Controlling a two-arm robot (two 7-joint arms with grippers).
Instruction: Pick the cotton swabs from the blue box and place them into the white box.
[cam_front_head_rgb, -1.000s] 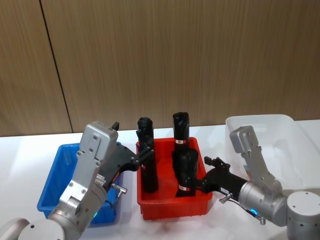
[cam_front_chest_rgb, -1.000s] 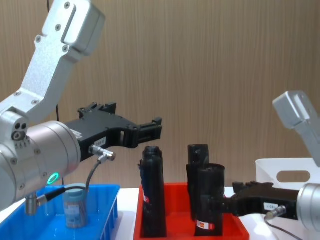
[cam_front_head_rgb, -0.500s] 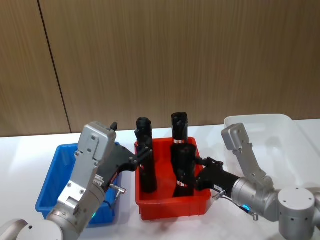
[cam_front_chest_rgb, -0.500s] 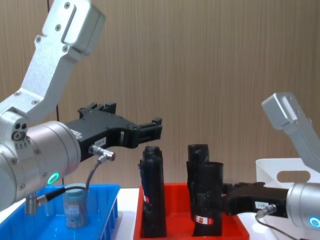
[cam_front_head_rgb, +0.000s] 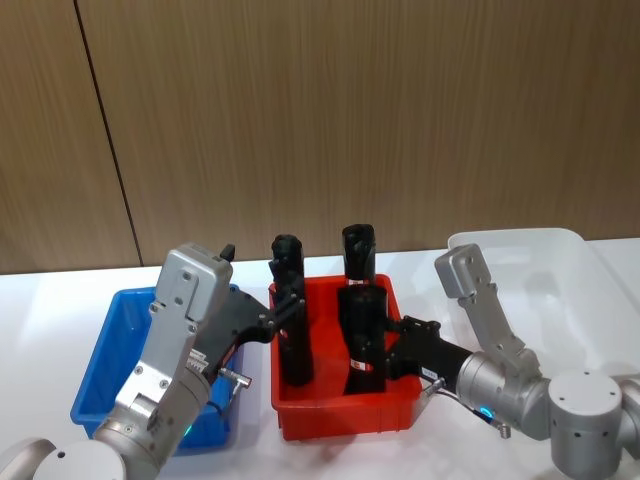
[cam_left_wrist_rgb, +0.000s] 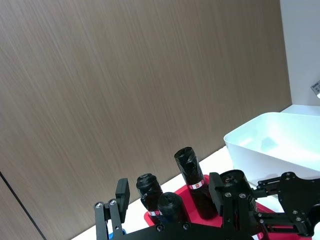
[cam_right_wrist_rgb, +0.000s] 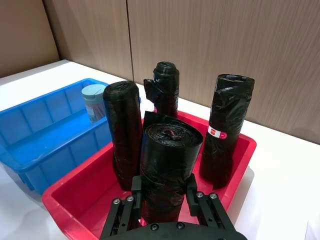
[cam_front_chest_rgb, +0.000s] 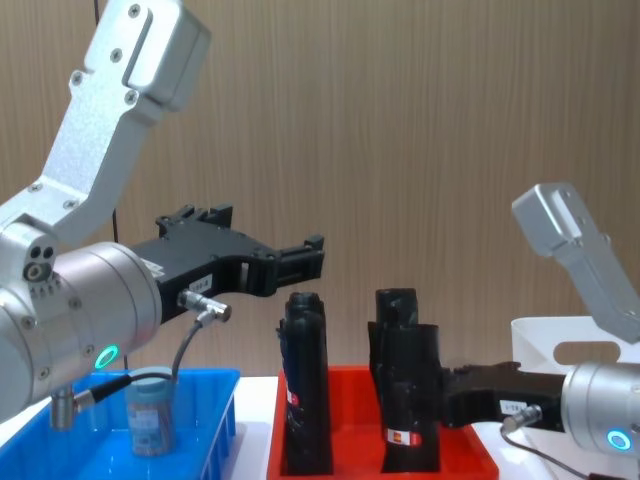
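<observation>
Head view: the blue box (cam_front_head_rgb: 105, 360) sits on the white desk (cam_front_head_rgb: 60, 290) at the robot's left, with the red bin (cam_front_head_rgb: 340, 415) beside it in the middle and the white box (cam_front_head_rgb: 560, 275) at the right. Black rolls (cam_front_head_rgb: 290, 325) stand upright in the red bin. The left claw (cam_front_head_rgb: 285, 312) reaches over the blue box's right edge toward the red bin; its forearm rises from the lower left. The right claw (cam_front_head_rgb: 375, 350) is closed on the front roll (cam_front_head_rgb: 364, 335), the arm bent at the elbow before the white box.

Left wrist view: the left claw's fingers (cam_left_wrist_rgb: 121, 192) stand well apart, holding nothing, and the rolls and the white box (cam_left_wrist_rgb: 270, 137) lie beyond them.

Right wrist view: one jar of cotton swabs (cam_right_wrist_rgb: 93, 102), clear with a dull grey-blue lid, stands upright in the blue box (cam_right_wrist_rgb: 40, 135) at its far side, near the red bin (cam_right_wrist_rgb: 75, 197). The right claw (cam_right_wrist_rgb: 165, 192) clamps the nearest roll (cam_right_wrist_rgb: 167, 170) from both sides.

Chest view: the cotton swabs (cam_front_chest_rgb: 150, 410) stand in the blue box (cam_front_chest_rgb: 215, 410), below the left arm. The left claw (cam_front_chest_rgb: 300, 257) hangs level above the rolls, touching nothing. The right claw (cam_front_chest_rgb: 440, 395) grips the front roll (cam_front_chest_rgb: 408, 395) low on its side.
</observation>
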